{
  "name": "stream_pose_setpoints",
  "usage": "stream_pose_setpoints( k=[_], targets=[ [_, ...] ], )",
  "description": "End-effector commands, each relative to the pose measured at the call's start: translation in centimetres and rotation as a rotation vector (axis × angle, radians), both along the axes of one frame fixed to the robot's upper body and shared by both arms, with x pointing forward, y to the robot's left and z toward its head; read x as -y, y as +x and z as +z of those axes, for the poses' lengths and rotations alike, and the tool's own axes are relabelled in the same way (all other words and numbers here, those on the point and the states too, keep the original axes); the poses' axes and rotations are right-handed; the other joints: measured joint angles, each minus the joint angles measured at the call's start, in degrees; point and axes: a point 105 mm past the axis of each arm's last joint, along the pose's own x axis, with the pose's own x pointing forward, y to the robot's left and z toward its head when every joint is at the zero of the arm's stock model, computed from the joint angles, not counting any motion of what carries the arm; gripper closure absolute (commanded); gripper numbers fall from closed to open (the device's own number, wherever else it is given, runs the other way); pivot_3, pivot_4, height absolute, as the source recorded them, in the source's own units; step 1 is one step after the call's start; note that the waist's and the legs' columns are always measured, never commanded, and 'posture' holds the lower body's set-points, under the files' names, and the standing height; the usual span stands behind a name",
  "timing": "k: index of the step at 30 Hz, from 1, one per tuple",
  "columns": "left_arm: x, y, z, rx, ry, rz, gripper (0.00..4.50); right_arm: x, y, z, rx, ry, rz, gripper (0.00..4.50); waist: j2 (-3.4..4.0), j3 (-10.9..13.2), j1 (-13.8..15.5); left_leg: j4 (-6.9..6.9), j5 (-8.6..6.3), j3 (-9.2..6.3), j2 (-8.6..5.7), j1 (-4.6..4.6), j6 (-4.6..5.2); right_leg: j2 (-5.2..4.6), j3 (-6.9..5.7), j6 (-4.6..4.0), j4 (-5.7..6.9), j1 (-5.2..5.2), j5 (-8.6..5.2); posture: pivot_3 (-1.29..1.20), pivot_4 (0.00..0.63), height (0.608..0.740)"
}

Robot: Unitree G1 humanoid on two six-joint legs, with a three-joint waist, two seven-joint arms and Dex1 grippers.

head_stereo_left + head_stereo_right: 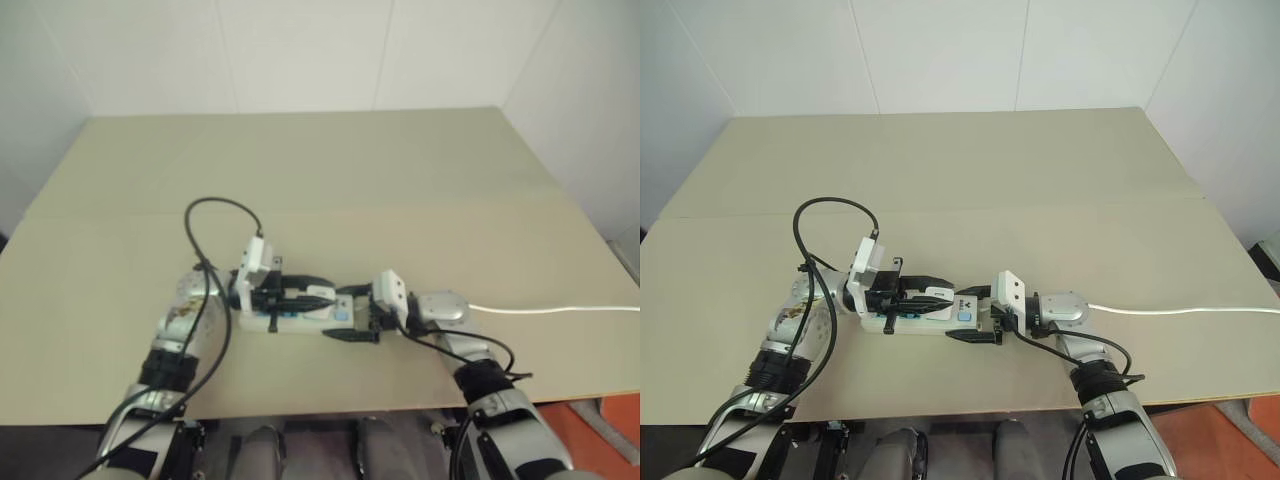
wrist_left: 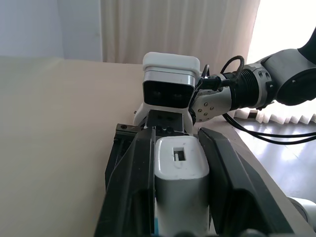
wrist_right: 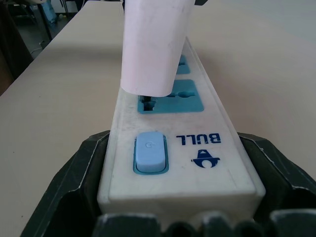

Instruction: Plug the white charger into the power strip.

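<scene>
The left gripper is clamping the charger, its prongs entering the strip's socket nearest the switch. The right gripper is clenching the strip's switch end on the table.

This is looking like a plain indoor test room set up for robot trials, closer to a lab or bare office than a home. A large beige table is standing pushed against a back wall, with white panelled walls behind it and on its left and right, and nothing decorative is hanging on them. In the left wrist view, long pale curtains are hanging behind the table and bright daylight is coming through on one side. A patch of orange floor is showing past the table's near corner.
</scene>
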Motion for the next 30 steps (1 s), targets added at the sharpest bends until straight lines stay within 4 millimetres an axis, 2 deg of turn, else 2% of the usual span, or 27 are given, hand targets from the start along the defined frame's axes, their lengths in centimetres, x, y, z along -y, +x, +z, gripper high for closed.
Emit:
stream_pose_setpoints(
  k=[1,19,30],
  targets=[
    [-0.3,0.1,0.1,0.018,-0.002,0.014,3.47,-0.5,-0.2,1.0,0.039,0.026,0.028,1.09,0.0,0.0,0.0,0.0,0.0,0.0,0.0,0.0,0.0,0.0,0.0,0.0,0.0,0.0,0.0,0.0,0.15,0.74],
    [-1.0,0.8,-0.7,0.02,-0.004,0.055,3.47,-0.4,-0.3,1.0,0.036,0.022,0.031,1.09,0.0,0.0,0.01,-0.01,0.0,0.0,0.0,0.0,0.0,0.0,0.0,0.0,-0.01,0.0,0.0,0.0,0.15,0.74],
    [-3.8,0.0,-3.6,0.002,0.124,0.066,3.47,-0.3,-0.3,1.0,0.036,0.017,0.033,1.09,-0.02,-0.02,-0.14,-0.04,0.0,0.01,0.01,0.06,0.0,0.02,0.01,0.0,-0.02,0.03,0.0,0.0,0.15,0.74]
  ],
)
